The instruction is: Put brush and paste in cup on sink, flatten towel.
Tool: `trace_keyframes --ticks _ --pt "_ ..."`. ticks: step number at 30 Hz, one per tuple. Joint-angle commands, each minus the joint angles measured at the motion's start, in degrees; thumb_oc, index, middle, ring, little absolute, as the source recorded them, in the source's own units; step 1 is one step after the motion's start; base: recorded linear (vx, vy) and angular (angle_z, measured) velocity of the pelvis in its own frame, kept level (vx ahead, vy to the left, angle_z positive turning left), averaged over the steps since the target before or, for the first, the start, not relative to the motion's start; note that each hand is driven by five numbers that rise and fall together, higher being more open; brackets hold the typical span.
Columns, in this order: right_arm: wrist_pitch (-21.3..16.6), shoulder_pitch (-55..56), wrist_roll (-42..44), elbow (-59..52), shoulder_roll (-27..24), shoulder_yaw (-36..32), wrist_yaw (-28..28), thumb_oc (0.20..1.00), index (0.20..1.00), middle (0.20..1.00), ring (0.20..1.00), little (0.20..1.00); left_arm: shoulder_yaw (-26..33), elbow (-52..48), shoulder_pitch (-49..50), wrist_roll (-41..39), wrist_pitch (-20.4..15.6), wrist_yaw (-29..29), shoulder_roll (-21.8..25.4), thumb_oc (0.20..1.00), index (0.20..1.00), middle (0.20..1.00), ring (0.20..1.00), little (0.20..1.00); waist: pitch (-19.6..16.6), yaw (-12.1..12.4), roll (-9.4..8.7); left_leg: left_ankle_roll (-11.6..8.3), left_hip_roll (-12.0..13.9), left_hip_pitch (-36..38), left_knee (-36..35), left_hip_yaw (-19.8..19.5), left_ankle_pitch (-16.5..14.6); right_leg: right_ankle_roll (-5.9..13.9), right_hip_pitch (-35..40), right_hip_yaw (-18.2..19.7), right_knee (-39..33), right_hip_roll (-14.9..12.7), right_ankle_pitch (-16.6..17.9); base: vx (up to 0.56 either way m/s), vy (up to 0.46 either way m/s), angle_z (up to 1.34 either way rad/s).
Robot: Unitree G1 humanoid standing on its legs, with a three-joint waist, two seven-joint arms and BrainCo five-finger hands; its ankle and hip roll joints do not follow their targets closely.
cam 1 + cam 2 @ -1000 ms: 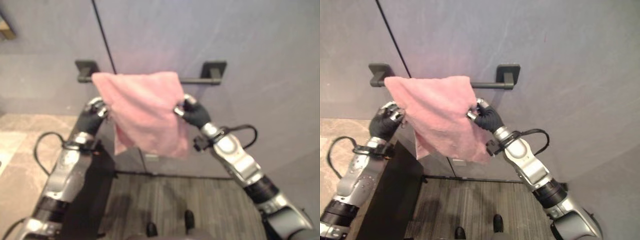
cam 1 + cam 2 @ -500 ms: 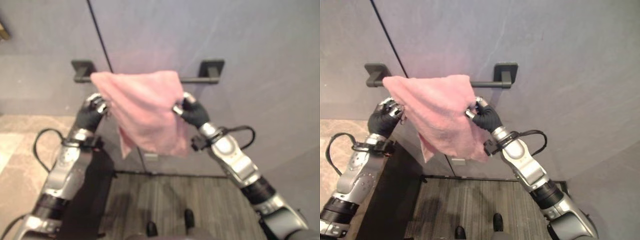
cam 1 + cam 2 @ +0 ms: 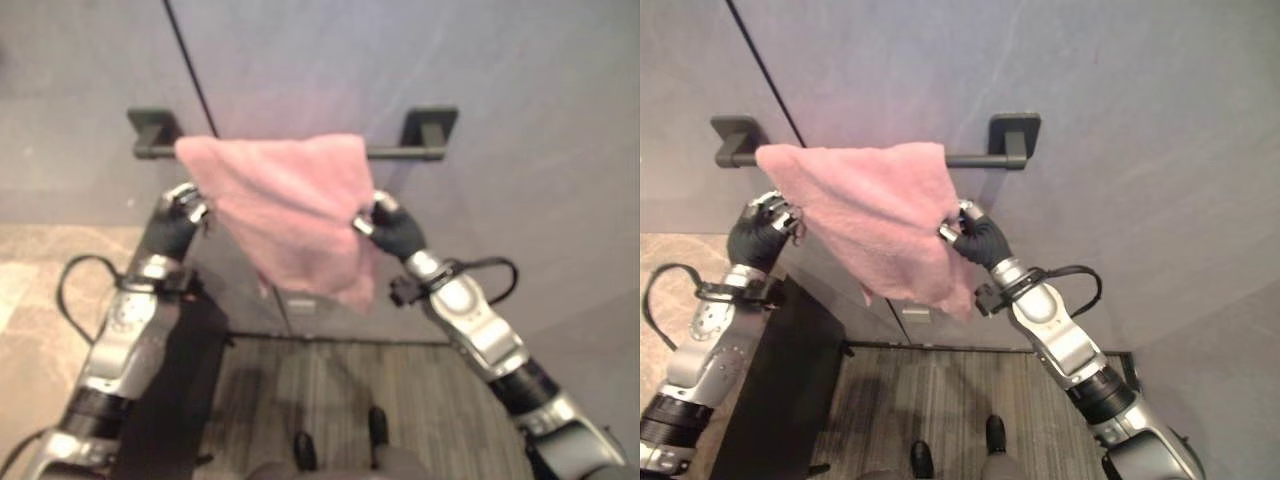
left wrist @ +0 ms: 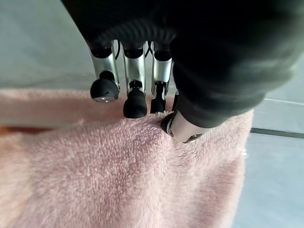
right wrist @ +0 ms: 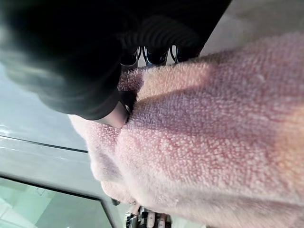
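Item: pink towel (image 3: 875, 215), draped over a dark wall rail (image 3: 975, 160). It hangs bunched and skewed; the lower edge runs down to a point at the right, and most of the rail's right end is bare.

Left robot hand (image 3: 178, 218): at the towel's left edge, thumb and fingertips (image 4: 135, 103) curled onto the cloth in a pinch.

Right robot hand (image 3: 978, 238): at the towel's right edge, lower down, fingers closed on a fold of cloth.

Step in hand: flattening the towel. No brush, paste, cup or sink appears here.

Next move, as a judgement: the 2 hands should open and let go of the towel, leaving it hanging on the rail.
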Motion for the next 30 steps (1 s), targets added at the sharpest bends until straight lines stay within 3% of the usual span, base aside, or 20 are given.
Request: trace_keyframes --ticks 1,3,4,6,8,10,13,15,16,17,18,26,30 --pt "-2.04 -3.25 1.09 -0.26 1.51 -1.63 -0.78 0.200 0.200 0.200 0.200 0.200 -0.12 3.07 -4.95 4.82 -1.98 1.13 2.72 0.200 0.200 0.200 0.200 0.200 -0.32 0.52 0.81 4.58 -2.46 -0.31 3.23 -0.49 -8.29 3.11 6.07 -2.02 -0.08 -3.23 -5.91 0.00 0.000 0.00" --pt "-2.37 -3.89 1.19 -2.04 0.99 -2.31 -0.20 0.200 0.200 0.200 0.200 0.200 1.09 1.15 -4.26 1.10 -2.94 0.21 3.29 0.200 0.200 0.200 0.200 0.200 -0.39 0.54 0.82 4.65 -2.47 -0.48 3.42 -0.80 -8.41 3.15 6.07 -2.19 -0.08 -3.26 -6.11 0.00 0.000 0.00" --pt "-2.85 -3.40 1.16 -1.19 1.35 -2.62 -0.76 0.200 0.200 0.200 0.200 0.200 1.37 1.75 -3.35 3.06 -2.37 1.50 1.75 0.200 0.200 0.200 0.200 0.200 -0.49 0.63 0.86 4.61 -2.45 -0.19 3.12 -0.72 -8.39 3.07 6.25 -2.25 -0.08 -3.26 -6.22 0.00 0.000 0.00" --pt "-2.55 -2.92 1.16 -1.25 1.25 -2.85 -0.54 0.200 0.200 0.200 0.200 0.200 1.51 2.06 -3.58 5.02 -2.21 1.36 2.98 0.200 0.200 0.200 0.200 0.200 -0.51 0.65 0.93 4.56 -2.38 -0.11 3.05 -0.72 -8.35 2.96 6.35 -2.44 -0.08 -3.22 -6.33 0.00 -0.016 0.00" --pt "-2.10 -2.70 0.69 -1.67 0.72 -2.64 -0.02 0.200 0.200 0.200 0.200 0.200 1.77 1.26 -3.43 2.55 -2.59 0.61 2.45 0.200 0.200 0.200 0.200 0.200 -0.56 0.65 0.98 4.53 -2.38 0.21 2.85 -0.78 -8.30 2.95 6.46 -2.28 -0.08 -3.14 -6.35 0.01 -0.032 0.00" --pt "-1.64 -1.74 1.04 -1.96 0.67 -2.67 0.23 0.200 0.200 0.200 0.200 0.200 1.05 3.35 -3.17 5.39 -1.82 1.49 1.66 0.200 0.200 0.200 0.200 0.200 -0.60 0.62 1.13 4.39 -2.23 0.42 2.88 -0.61 -8.29 2.78 6.65 -2.14 -0.08 -3.06 -6.84 0.00 -0.041 -0.01" --pt "-1.61 -1.66 0.43 -0.47 1.06 -2.85 0.38 0.200 0.200 0.200 0.200 0.200 1.50 2.58 -0.72 2.61 -1.74 -0.26 -1.23 0.200 0.200 0.200 0.200 0.200 -0.70 0.68 1.35 4.30 -2.11 1.01 2.49 -0.18 -8.21 2.67 6.71 -1.60 -0.08 -2.90 -7.07 0.01 -0.040 0.01" --pt "-1.42 -1.20 1.41 -0.43 1.30 -2.81 0.84 0.200 0.200 0.200 0.200 0.200 1.42 3.12 -0.25 5.02 -1.10 -0.42 -0.63 0.200 0.200 0.200 0.200 0.200 -0.72 0.69 1.48 4.20 -2.01 1.33 2.08 -0.01 -8.06 2.57 6.76 -1.49 -0.08 -2.76 -7.22 -0.01 -0.054 -0.01" --pt "-0.61 -1.30 1.21 -0.67 0.95 -2.62 1.98 0.369 0.369 0.369 0.369 0.369 1.51 3.32 0.65 5.64 -0.55 -0.82 0.66 0.696 0.696 0.696 0.696 0.696 -0.79 0.70 1.71 4.02 -1.87 1.48 1.65 0.12 -7.76 2.48 6.60 -1.29 -0.08 -2.59 -7.39 -0.01 -0.067 -0.02" --pt "-0.61 -1.29 1.21 -0.68 0.95 -2.62 1.98 0.369 0.369 0.369 0.369 0.369 1.51 3.31 0.66 5.64 -0.55 -0.82 0.66 1.000 1.000 1.000 1.000 1.000 -0.79 0.70 1.71 4.02 -1.87 1.48 1.64 0.12 -7.76 2.47 6.59 -1.29 -0.08 -2.59 -7.39 -0.01 -0.074 -0.03" --pt "-0.30 -0.90 1.01 -0.91 0.68 -2.52 2.16 1.000 1.000 1.000 1.000 1.000 1.98 3.08 1.24 5.75 -0.25 -0.70 0.92 1.000 1.000 1.000 1.000 1.000 -0.92 0.72 1.81 3.93 -1.79 1.59 1.41 0.23 -7.61 2.35 6.53 -1.15 -0.08 -2.50 -7.50 0.00 -0.049 -0.04" --pt "0.50 1.54 0.69 -1.04 -0.11 -4.15 2.99 1.000 1.000 1.000 1.000 1.000 3.12 2.95 6.57 10.48 1.16 -2.88 2.44 1.000 1.000 1.000 1.000 1.000 -1.22 0.42 2.77 3.03 -0.81 2.64 0.75 0.79 -7.18 1.55 7.11 -1.04 -0.08 -1.64 -8.16 -0.01 -0.109 -0.03" --pt "1.53 3.67 -0.47 0.33 -0.27 -3.81 4.42 1.000 1.000 1.000 1.000 1.000 3.40 5.84 10.90 11.41 2.41 -3.88 -0.58 1.000 1.000 1.000 1.000 1.000 -1.49 0.29 3.35 2.21 0.23 3.34 0.75 1.32 -6.78 0.65 7.60 -0.42 -0.08 -0.48 -8.95 -0.02 -0.169 -0.05"
